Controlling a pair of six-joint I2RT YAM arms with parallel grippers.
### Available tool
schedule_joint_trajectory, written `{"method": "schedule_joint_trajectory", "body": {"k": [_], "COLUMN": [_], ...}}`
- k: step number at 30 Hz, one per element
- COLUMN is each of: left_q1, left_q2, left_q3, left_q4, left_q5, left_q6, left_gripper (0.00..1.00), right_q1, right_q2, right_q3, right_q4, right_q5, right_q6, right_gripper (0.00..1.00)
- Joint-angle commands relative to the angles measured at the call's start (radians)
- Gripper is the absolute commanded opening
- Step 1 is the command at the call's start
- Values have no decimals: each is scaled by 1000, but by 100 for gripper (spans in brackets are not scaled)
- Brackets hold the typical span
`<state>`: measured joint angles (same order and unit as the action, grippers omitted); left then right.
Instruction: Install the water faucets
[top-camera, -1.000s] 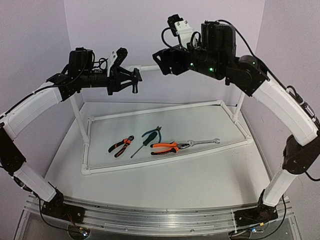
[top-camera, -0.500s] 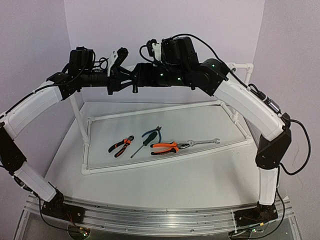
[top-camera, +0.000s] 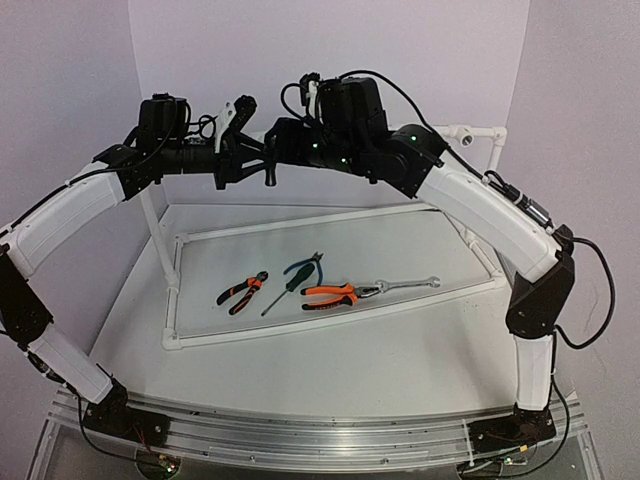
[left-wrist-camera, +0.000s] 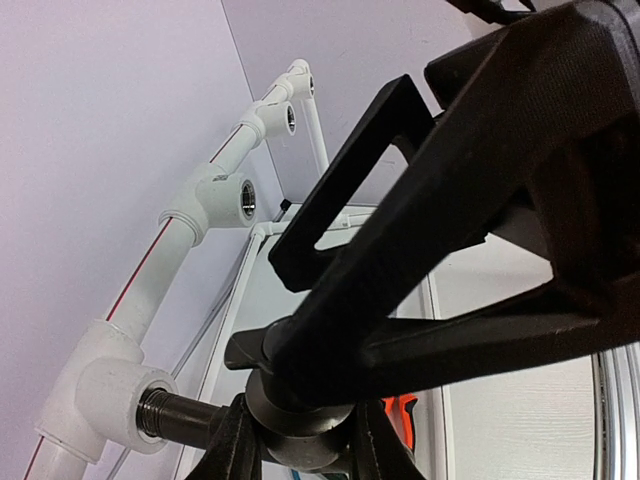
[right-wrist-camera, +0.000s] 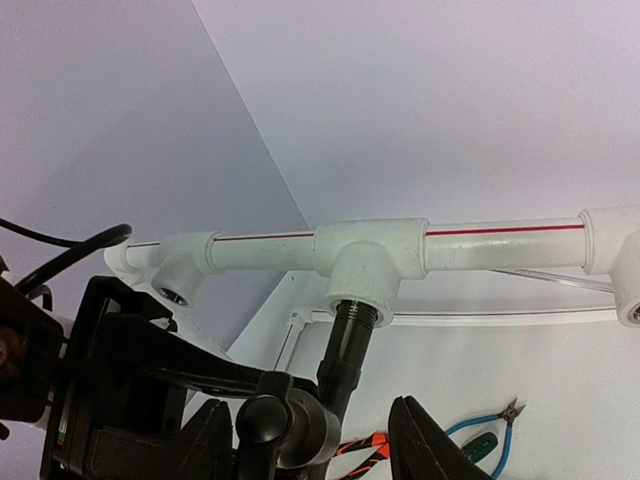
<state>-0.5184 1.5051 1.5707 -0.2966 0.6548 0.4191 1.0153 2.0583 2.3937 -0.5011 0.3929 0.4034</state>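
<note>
The black faucet (top-camera: 268, 172) hangs high at the back left, its threaded end in a white tee (right-wrist-camera: 368, 252) of the upper pipe. In the left wrist view the faucet's body (left-wrist-camera: 300, 415) sits between my left gripper's (left-wrist-camera: 305, 455) fingers, with its stub in the tee (left-wrist-camera: 110, 395). My left gripper (top-camera: 262, 158) is shut on it. My right gripper (top-camera: 284, 142) is right beside it. In the right wrist view, my right gripper (right-wrist-camera: 320, 445) is open and its fingers (right-wrist-camera: 428, 440) straddle the faucet (right-wrist-camera: 335, 375) with a gap.
White pipe frame (top-camera: 330, 215) lies on the table with uprights and a top rail (top-camera: 470, 130) carrying more open tee sockets (left-wrist-camera: 240, 200). Inside the frame lie orange-handled pliers (top-camera: 243, 290), larger pliers (top-camera: 330, 294), teal cutters (top-camera: 300, 272) and a wrench (top-camera: 410, 284).
My right arm has swung left and its gripper has come up against the faucet and my left gripper. The left arm and the faucet have not moved.
</note>
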Motion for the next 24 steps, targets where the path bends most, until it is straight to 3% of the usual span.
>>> {"method": "schedule_joint_trajectory", "body": {"k": [1,6,12,24], "left_q1": [0,0,0,-1], "left_q2": [14,15,18,10], "left_q3": [26,25,25,22], "left_q4": [20,21,26,15], "left_q5": [-30,-29,-28,-34], "left_q6": [92,94,94,100], "left_gripper": [0,0,0,0], "right_q1": [4,3,5,39], "right_q2": [38,54,67,69], "right_q3": [26,30,28,-26], "right_q4": [63,69,95,118], "right_q5": [18,14,55,185], "right_q6": [9,29,46,137], "right_gripper": [55,52,33,8]}}
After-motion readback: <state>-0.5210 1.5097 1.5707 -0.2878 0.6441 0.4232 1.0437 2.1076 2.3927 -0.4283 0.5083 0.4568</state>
